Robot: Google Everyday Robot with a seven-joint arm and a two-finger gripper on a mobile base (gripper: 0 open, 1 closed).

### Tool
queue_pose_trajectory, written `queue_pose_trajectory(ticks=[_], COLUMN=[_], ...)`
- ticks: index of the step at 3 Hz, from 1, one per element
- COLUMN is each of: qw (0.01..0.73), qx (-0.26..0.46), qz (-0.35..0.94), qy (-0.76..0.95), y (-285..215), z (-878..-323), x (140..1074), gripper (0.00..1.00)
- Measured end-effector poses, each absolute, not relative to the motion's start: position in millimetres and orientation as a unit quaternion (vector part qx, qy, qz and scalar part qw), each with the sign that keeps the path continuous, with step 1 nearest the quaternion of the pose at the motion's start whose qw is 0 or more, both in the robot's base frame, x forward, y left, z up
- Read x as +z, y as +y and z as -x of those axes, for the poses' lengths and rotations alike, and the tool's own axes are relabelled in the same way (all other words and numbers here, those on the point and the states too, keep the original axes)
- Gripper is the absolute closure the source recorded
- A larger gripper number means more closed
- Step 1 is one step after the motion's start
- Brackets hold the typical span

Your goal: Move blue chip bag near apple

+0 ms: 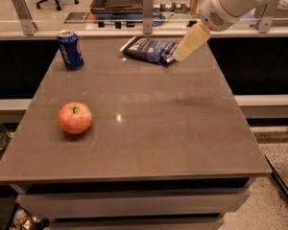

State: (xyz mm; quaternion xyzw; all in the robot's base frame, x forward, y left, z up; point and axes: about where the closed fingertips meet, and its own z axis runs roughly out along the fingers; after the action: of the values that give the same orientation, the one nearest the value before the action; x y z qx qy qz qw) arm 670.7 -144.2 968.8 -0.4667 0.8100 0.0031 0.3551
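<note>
The blue chip bag (pixel 149 50) lies flat at the far middle of the brown table (pixel 149 128), dark navy with white lettering. The apple (pixel 75 118), red-orange, sits at the near left of the table. My gripper (pixel 181 55) comes in from the upper right on a white arm, its pale yellow end just over the bag's right edge. It is far from the apple.
An upright blue soda can (pixel 70 50) stands at the far left of the table. A glass barrier with metal posts (pixel 147 5) runs behind the table. The table's front edge and right edge drop to a speckled floor (pixel 273 176).
</note>
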Motion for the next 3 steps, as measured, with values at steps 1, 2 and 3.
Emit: queue_pose_trajectory(ticks=[1,2,3], qw=[0.348,0.330,0.317], qx=[-0.002,0.002,0.011], qz=[0.440,0.433,0.434], qy=[0.828,0.839,0.843], y=[-135,-116,-96], z=[-712,-743,-769], x=[947,921,898], gripper=[0.00,0.00,0.00])
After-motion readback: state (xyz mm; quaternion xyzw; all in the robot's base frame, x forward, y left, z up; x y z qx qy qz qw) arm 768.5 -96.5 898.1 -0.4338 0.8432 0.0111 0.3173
